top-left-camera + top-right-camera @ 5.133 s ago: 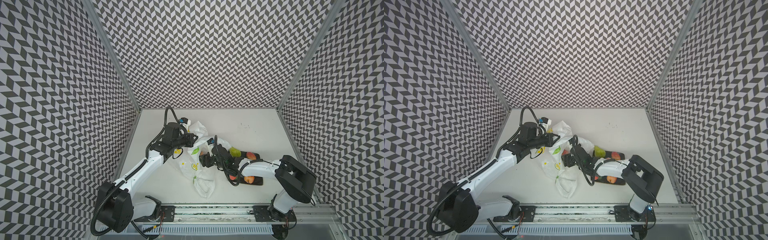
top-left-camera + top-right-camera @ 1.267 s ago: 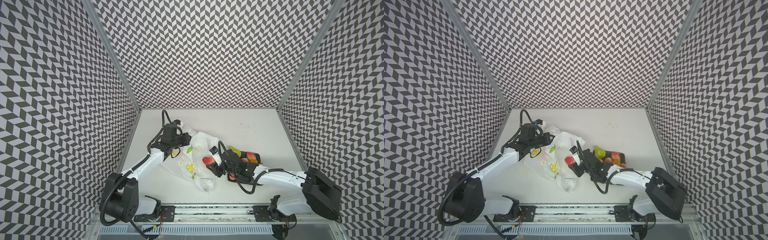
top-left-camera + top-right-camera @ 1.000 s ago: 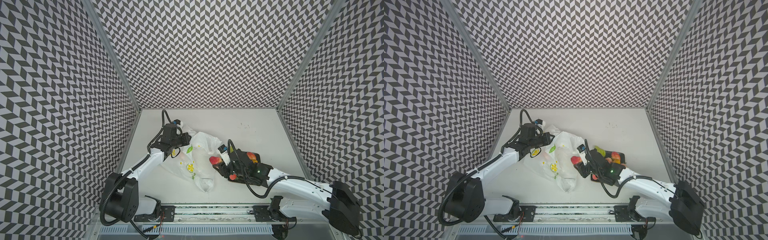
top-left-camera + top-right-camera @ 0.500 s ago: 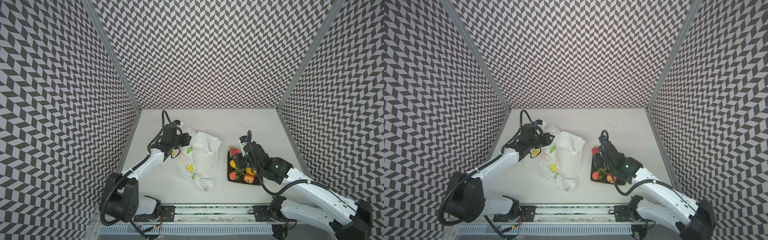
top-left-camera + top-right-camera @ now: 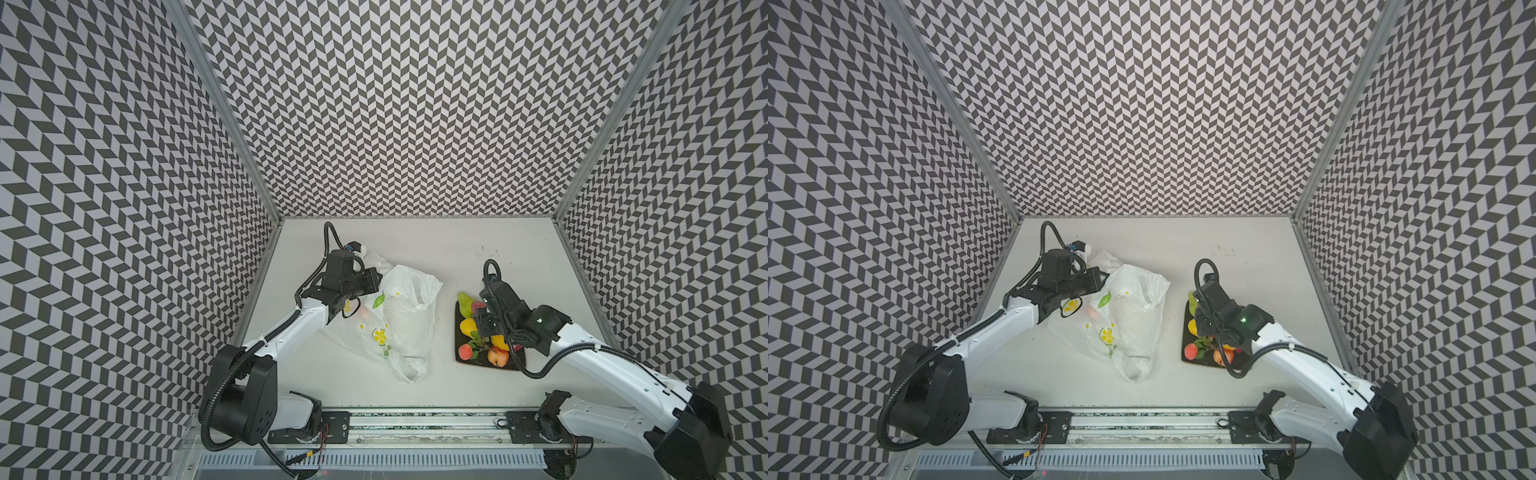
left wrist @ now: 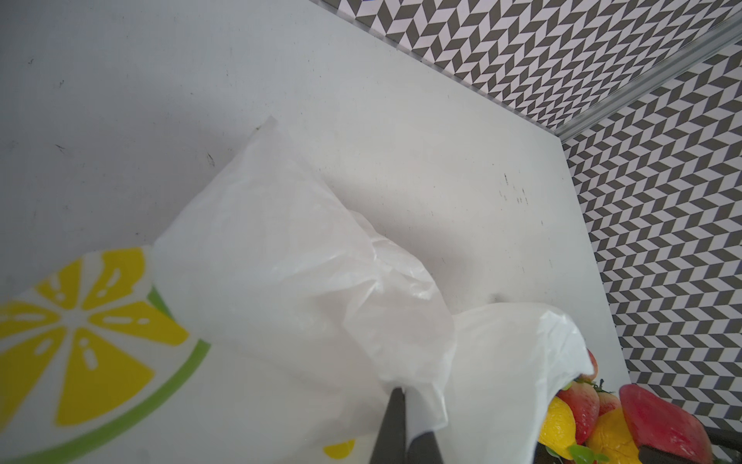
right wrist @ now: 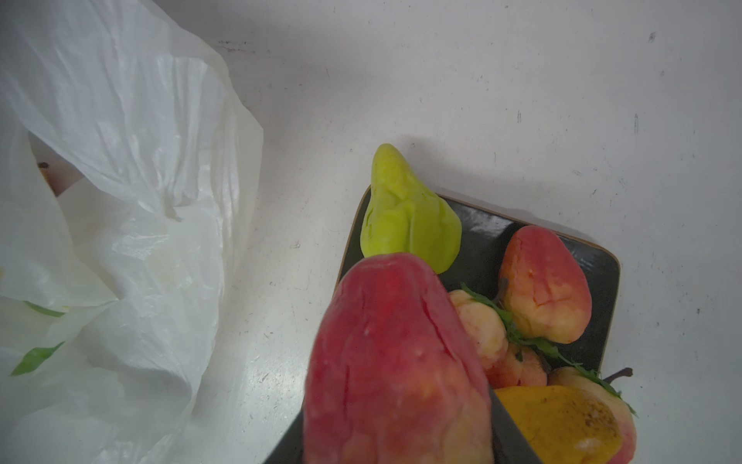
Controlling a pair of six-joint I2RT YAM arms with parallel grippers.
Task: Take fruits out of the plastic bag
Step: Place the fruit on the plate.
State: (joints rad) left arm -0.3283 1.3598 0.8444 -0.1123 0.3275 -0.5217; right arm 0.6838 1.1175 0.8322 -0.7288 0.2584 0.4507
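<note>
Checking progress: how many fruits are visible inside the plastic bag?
1: a reddish fruit showing through the plastic bag near the left gripper; folds may hide more.

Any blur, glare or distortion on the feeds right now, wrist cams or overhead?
Right wrist view: the red fruit, close to the lens, is soft and fills much of the frame; the green pear is sharp; the dark plate glints faintly. Left wrist view: the lemon print on the plastic bag is blurred. Both top views: even light, soft shadows, no glare.
</note>
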